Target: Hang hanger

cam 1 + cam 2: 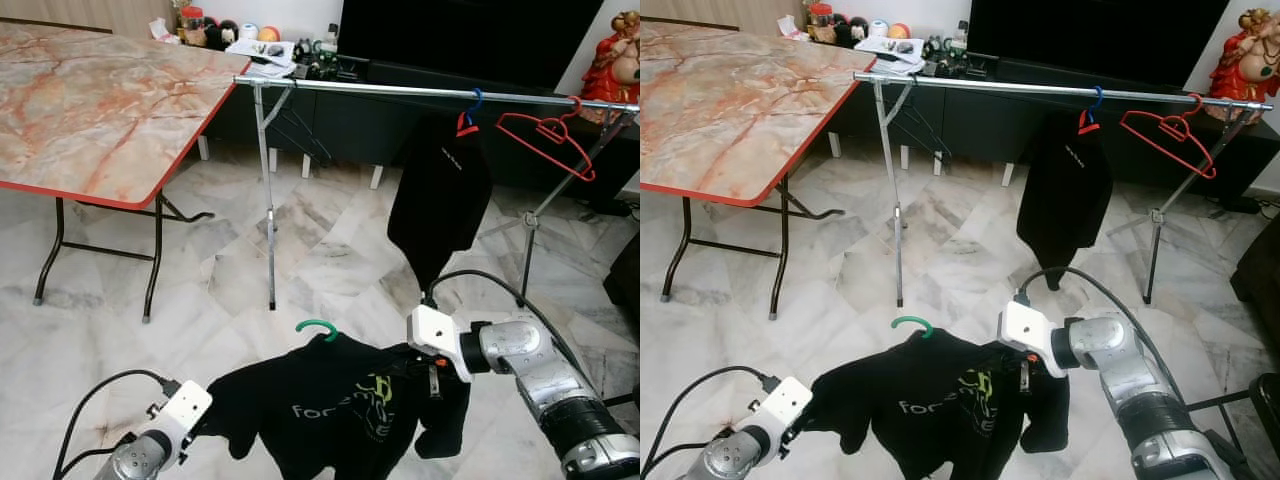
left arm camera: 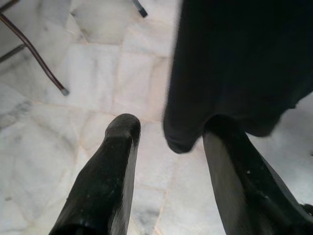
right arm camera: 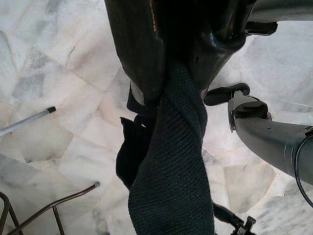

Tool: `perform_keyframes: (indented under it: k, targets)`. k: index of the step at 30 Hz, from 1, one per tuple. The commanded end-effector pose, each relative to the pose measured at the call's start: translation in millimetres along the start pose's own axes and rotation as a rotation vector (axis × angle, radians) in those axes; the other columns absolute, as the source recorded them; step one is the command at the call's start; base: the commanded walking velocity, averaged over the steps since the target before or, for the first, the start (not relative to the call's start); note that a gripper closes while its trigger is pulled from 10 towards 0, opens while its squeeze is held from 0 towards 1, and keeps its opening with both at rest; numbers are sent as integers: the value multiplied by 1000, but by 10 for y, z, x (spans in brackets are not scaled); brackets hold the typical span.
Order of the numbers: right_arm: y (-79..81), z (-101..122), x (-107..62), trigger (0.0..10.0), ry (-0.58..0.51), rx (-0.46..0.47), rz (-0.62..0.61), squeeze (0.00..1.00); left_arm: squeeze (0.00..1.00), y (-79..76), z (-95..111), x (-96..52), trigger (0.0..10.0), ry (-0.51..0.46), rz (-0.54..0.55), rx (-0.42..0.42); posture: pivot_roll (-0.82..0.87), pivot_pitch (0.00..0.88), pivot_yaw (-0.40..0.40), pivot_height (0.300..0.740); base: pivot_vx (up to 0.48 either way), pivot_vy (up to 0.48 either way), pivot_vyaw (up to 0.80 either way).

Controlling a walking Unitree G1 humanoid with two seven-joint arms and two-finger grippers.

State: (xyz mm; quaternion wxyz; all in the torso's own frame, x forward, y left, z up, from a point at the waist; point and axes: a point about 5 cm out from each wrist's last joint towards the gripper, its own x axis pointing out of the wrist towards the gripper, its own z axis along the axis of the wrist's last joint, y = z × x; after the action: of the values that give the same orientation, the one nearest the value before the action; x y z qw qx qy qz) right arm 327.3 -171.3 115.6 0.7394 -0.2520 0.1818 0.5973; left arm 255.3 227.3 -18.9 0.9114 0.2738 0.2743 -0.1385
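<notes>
While the black T-shirt [image 1: 340, 405] is stretched between both arms, its knitted fabric is seen bunched and clamped tight inside the right claw [image 3: 171, 73], the two black fingers closed on the twisted cloth. At the other shoulder, the left claw [image 2: 171, 142] is spread fairly wide, one finger [image 2: 105, 171] bare against the floor and the other tucked under the sleeve edge; whether the cloth is truly pinched cannot be told. One green hanger hook [image 1: 317, 328] is poked up from the shirt's collar, well below the rail. Pale lettering is printed across the chest.

Beyond, one long silver metal rail [image 1: 400, 91] is carried on thin metal legs. Three things are hung on it: one dark wire hanger near the left leg, one black garment [image 1: 440, 195] on a blue hook, and just beside it one bare red wire-shaped hanger [image 1: 545, 135]. A folding table [image 1: 90, 110] with a marbled orange-pink top, red edge and dark tubular legs is stood to the left. White veined marble tiles [image 1: 220, 290] are laid underfoot.
</notes>
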Motion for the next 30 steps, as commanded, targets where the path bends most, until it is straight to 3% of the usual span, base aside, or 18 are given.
perform_keyframes:
  k: [1,8,17,23,28,29,30]
  targets:
    - [-29,50,-66,10000,-20,-20,-15,0,0,-53,-43,-2,10000,27,-21,-16,48,81,-122,740,0,0,0]
    - [-10,82,-74,10000,-25,-37,4,0,0,-139,-37,10,10000,26,-52,-12,43,70,-121,740,0,0,0]
    - [17,94,-87,10000,-24,-46,20,0,0,-84,-18,22,10000,29,12,-16,42,61,-122,740,0,0,0]
    - [24,142,-58,10000,-36,-53,27,0,0,-190,52,42,10000,-23,-37,-61,40,53,-124,740,0,0,0]
    - [27,142,-58,10000,-39,-53,25,0,0,-256,69,44,9882,-36,-74,-47,42,52,-125,740,0,0,0]
    - [28,140,-59,10000,-39,-52,25,0,0,-269,67,43,1137,-37,-80,-42,42,50,-125,740,0,0,0]
    - [29,139,-60,10000,-39,-52,24,0,0,-276,67,42,1137,-37,-82,-39,42,50,-125,740,0,0,0]
